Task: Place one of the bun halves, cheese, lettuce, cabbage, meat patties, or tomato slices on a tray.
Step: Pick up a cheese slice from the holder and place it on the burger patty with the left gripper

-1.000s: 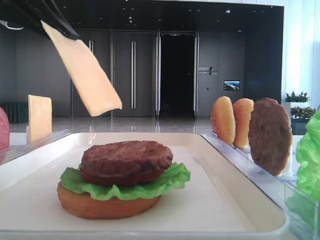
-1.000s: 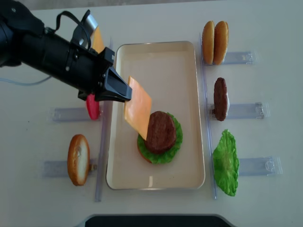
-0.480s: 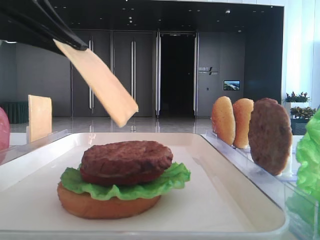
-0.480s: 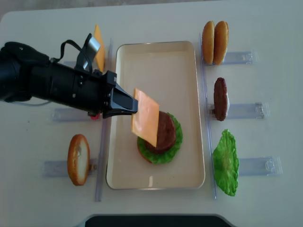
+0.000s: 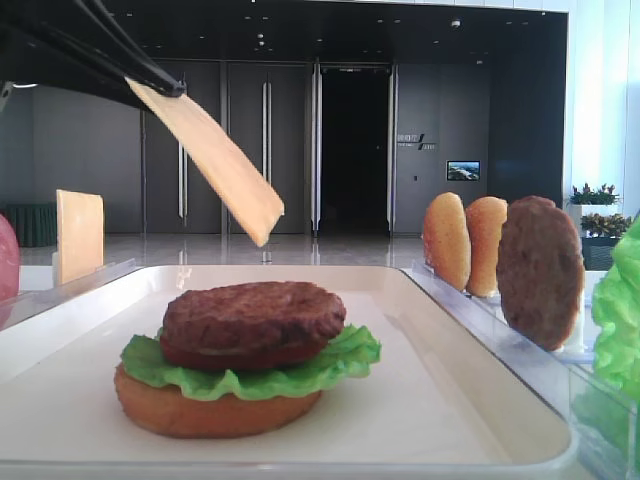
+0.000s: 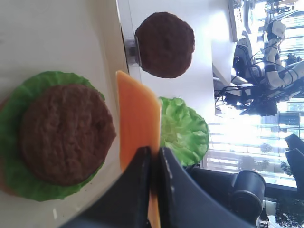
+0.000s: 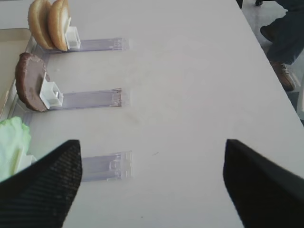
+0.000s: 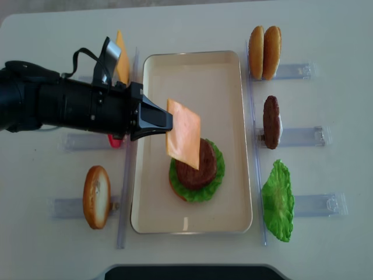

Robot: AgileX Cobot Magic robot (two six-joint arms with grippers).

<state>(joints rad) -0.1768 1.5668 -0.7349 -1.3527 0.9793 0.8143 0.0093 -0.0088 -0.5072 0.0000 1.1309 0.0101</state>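
The cheese (image 8: 183,137) hangs in the air over the tray (image 8: 192,70), pinched by one edge in the left hand (image 8: 165,121), whose jaws are closed on the slice. It tilts downward from the grip, its free end above the stack without touching it, as the low view shows: there the cheese (image 5: 212,158) slants down above the patty (image 5: 253,314) with clear air between. In the left wrist view the slice (image 6: 137,118) stands edge-on between the closed fingers (image 6: 135,187).

The stack sits toward the near half of the tray: a bun half (image 5: 205,412) at the bottom, lettuce (image 5: 340,360) over it, a thin red layer under the patty on top.

Clear racks (image 8: 300,135) lie on the surface along both long sides of the tray. Past its right edge stand two bun halves (image 8: 264,52) at the far end, a patty (image 8: 271,122) in the middle and a lettuce leaf (image 8: 278,200) nearest. Past its left edge a second cheese slice (image 8: 120,57) stands at the far end, a red tomato slice (image 8: 115,140) peeks out under the arm, and one bun half (image 8: 96,196) stands nearest.

The right hand (image 7: 152,190) hovers over the bare surface (image 7: 190,85) to the right of the racks, its two dark fingers (image 7: 45,190) spread wide apart, holding nothing.
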